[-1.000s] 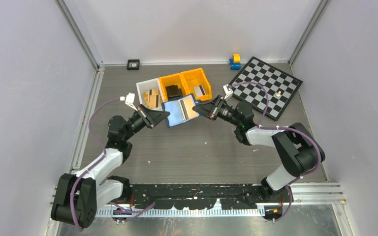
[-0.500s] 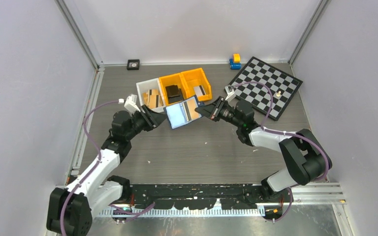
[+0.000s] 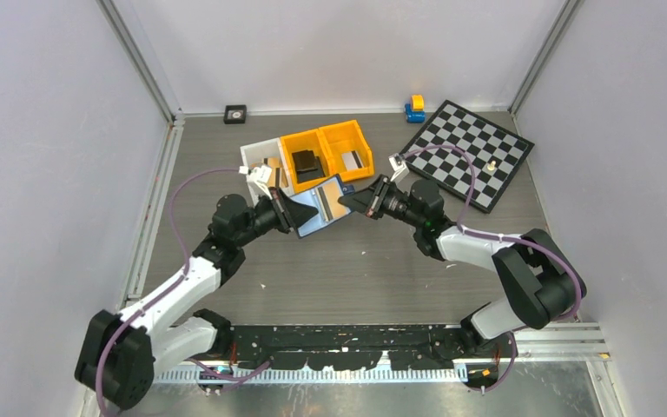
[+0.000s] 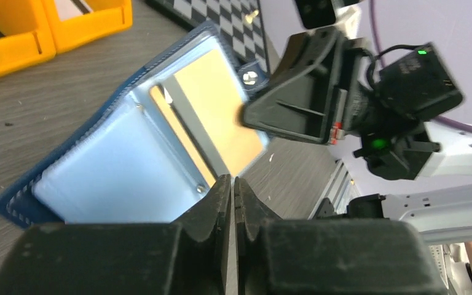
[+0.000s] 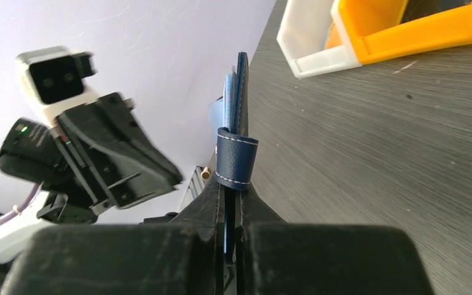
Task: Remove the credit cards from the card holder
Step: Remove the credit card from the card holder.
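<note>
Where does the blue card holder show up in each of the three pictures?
Top external: card holder at centre, between left tool and right tool.
Left wrist: card holder left of centre, open, above the left tool.
Right wrist: card holder at centre, edge-on, pinched in the right tool.
Shared landmark: orange bins, just beyond it.

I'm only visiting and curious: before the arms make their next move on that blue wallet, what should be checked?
1. Card holder spread open: ok.
2. Right gripper shut on the holder's tab edge: ok.
3. Left gripper shut and empty: ok.
4. Tan card showing in its pocket: ok.
5. Any second card inside: cannot tell.
</note>
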Robot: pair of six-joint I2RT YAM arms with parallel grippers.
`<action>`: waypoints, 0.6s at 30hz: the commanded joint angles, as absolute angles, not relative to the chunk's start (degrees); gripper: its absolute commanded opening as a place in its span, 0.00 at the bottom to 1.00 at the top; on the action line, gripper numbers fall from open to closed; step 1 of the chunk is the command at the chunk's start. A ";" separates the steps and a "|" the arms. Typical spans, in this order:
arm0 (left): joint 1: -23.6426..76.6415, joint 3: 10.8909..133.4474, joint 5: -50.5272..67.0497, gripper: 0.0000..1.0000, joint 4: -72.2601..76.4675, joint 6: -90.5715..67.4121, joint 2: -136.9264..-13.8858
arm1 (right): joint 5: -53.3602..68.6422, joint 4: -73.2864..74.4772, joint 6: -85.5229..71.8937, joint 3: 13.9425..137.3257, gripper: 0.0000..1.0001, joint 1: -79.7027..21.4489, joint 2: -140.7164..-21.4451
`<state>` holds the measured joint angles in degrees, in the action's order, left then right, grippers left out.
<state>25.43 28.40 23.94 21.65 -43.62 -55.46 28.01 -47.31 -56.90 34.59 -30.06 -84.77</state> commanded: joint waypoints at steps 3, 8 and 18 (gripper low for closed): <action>25.59 31.07 27.86 0.13 26.81 -44.97 -62.24 | 29.84 -55.39 -56.47 36.42 0.01 -31.62 -82.40; 25.49 31.70 28.64 0.22 26.85 -46.34 -64.28 | 30.60 -57.66 -56.97 36.12 0.01 -32.05 -82.16; 23.92 31.36 28.73 0.29 26.28 -47.55 -64.44 | 30.85 -59.94 -57.94 35.69 0.00 -32.17 -82.62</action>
<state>25.04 30.00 28.21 24.53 -46.70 -64.88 29.54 -52.60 -56.90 34.59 -31.77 -84.77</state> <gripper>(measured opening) 0.299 0.061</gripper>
